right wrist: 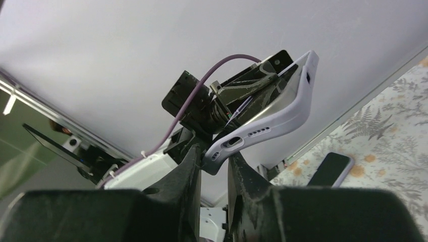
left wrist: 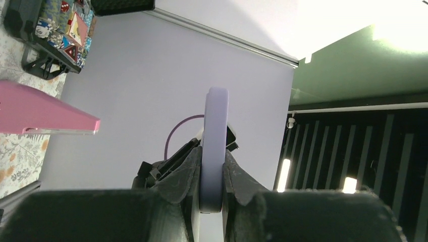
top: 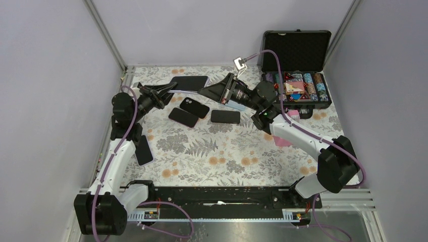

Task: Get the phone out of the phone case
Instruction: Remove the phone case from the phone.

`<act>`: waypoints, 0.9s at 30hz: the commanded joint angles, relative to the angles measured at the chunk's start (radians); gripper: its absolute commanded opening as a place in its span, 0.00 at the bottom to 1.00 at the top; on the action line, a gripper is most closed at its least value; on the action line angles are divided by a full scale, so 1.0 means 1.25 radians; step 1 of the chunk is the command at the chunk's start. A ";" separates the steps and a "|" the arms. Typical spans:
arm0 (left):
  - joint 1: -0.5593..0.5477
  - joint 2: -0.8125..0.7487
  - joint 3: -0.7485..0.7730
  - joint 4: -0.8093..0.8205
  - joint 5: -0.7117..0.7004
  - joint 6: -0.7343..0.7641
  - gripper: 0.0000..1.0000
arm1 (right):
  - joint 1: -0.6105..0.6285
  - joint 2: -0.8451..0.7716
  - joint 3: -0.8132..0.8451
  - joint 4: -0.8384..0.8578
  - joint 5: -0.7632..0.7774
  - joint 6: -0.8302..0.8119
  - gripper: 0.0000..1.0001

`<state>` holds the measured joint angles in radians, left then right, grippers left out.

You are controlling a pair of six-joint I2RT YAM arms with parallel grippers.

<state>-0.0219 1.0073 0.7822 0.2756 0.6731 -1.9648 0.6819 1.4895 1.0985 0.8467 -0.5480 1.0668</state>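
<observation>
A phone in a lavender case (top: 190,82) is held in the air between both grippers over the far middle of the table. My left gripper (top: 168,91) is shut on its left end. In the left wrist view (left wrist: 213,156) the case (left wrist: 214,136) shows edge-on, clamped between the fingers. My right gripper (top: 205,92) grips the other end. In the right wrist view (right wrist: 214,157) it pinches a bottom corner of the case (right wrist: 275,121). The case bends away from the phone's glossy screen (right wrist: 255,93).
Three dark phones (top: 194,107), (top: 182,117), (top: 225,116) lie on the floral cloth under the grippers. Another phone (top: 144,150) lies by the left arm. A pink case (top: 281,141) lies by the right arm. An open black case of poker chips (top: 298,88) stands far right.
</observation>
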 commanded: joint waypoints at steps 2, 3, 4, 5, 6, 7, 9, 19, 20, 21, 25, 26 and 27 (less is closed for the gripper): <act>-0.032 -0.015 -0.013 -0.022 0.040 -0.120 0.00 | 0.006 -0.022 0.020 0.094 -0.116 -0.185 0.04; -0.034 -0.017 -0.017 -0.020 0.042 -0.124 0.00 | 0.006 -0.022 0.021 0.086 -0.126 -0.200 0.04; -0.035 -0.021 -0.023 -0.011 0.045 -0.131 0.00 | 0.006 -0.023 0.024 0.081 -0.139 -0.212 0.04; -0.035 -0.023 -0.028 -0.001 0.046 -0.143 0.00 | 0.006 -0.025 0.025 0.069 -0.142 -0.225 0.04; -0.036 -0.026 -0.035 0.015 0.046 -0.156 0.00 | 0.006 -0.028 0.024 0.059 -0.144 -0.238 0.04; -0.037 -0.027 -0.037 0.028 0.046 -0.167 0.00 | 0.007 -0.028 0.022 0.052 -0.149 -0.250 0.05; -0.041 -0.029 -0.037 0.062 0.044 -0.191 0.00 | 0.004 -0.028 0.016 0.047 -0.149 -0.264 0.05; -0.059 -0.018 0.001 0.146 0.038 -0.238 0.00 | -0.014 0.039 0.025 0.183 -0.177 -0.164 0.07; -0.061 -0.016 0.001 0.150 0.038 -0.239 0.00 | -0.013 0.042 0.029 0.188 -0.174 -0.157 0.07; -0.060 -0.016 0.002 0.159 0.036 -0.240 0.00 | -0.014 0.044 0.031 0.187 -0.170 -0.153 0.07; -0.061 -0.009 0.015 0.188 0.031 -0.225 0.00 | -0.015 0.027 0.011 0.081 -0.096 -0.153 0.08; -0.061 -0.003 0.020 0.203 0.030 -0.220 0.00 | -0.016 0.021 0.002 0.047 -0.068 -0.143 0.10; -0.061 0.004 0.029 0.219 0.027 -0.207 0.00 | -0.017 0.018 -0.004 0.004 -0.043 -0.126 0.12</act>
<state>-0.0536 1.0027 0.7338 0.3912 0.6407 -2.0544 0.6479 1.5238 1.0950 0.9630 -0.6983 0.9047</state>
